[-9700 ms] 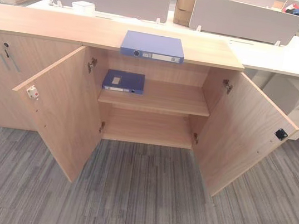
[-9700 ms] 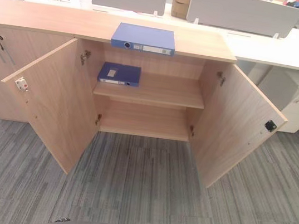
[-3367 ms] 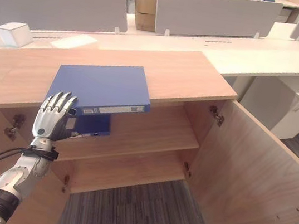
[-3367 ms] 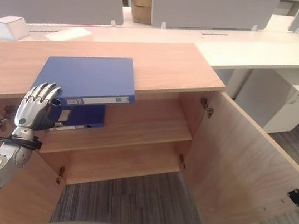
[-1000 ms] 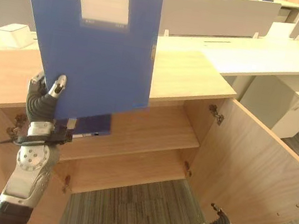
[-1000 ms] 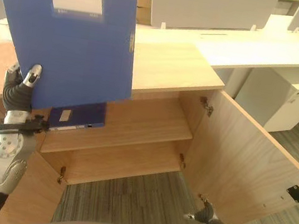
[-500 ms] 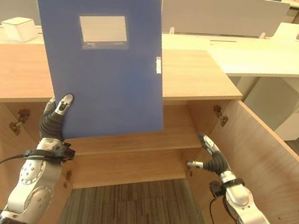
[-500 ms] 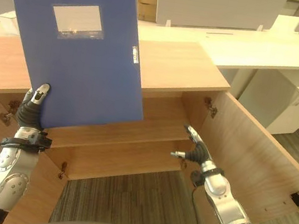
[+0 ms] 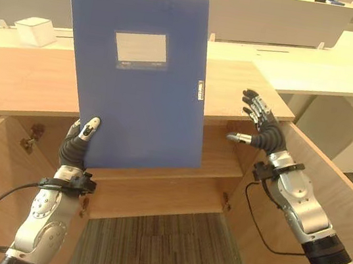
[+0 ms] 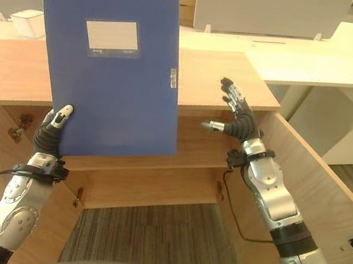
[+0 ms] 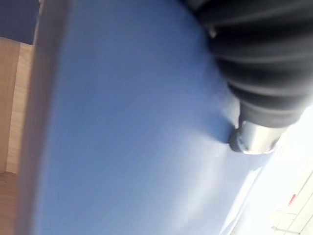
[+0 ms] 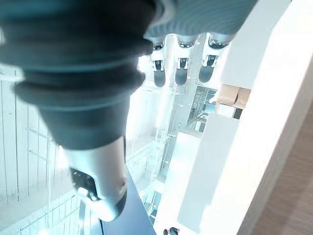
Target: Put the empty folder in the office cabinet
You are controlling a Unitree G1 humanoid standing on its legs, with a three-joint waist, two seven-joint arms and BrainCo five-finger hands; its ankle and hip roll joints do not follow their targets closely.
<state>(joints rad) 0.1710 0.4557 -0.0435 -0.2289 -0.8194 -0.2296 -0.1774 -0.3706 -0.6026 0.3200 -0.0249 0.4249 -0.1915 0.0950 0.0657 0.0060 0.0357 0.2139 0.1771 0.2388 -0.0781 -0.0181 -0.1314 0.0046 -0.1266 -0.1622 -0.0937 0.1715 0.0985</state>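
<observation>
Blue, and held upright in the air: the empty folder (image 9: 141, 80) stood in front of the office cabinet (image 9: 249, 90), its pale label panel facing the camera, its lower edge level with the cabinet's upper shelf (image 9: 215, 161) and its top edge above the cabinet's wooden top. To the left of the cabinet's opening, the left hand (image 9: 76, 147) gripped the folder's lower left corner, thumb lying up the front face, the other fingers hidden behind the cover. The left wrist view showed that thumb (image 11: 254, 134) pressed flat on the blue cover (image 11: 127, 127).

A white box (image 9: 33, 30) sat on the desk behind the cabinet, off to its left end, well apart from the folder.

Right of the folder, the right hand (image 10: 238, 121) hovered in front of the cabinet's right upper corner, fingers spread wide and straight, thumb pointing toward the folder, touching nothing. A clear gap lay between it and the folder's right edge. The cabinet's right door (image 9: 346, 197) stood open beyond that arm. Grey partition screens (image 9: 273, 20) ran along the desks behind the cabinet.
</observation>
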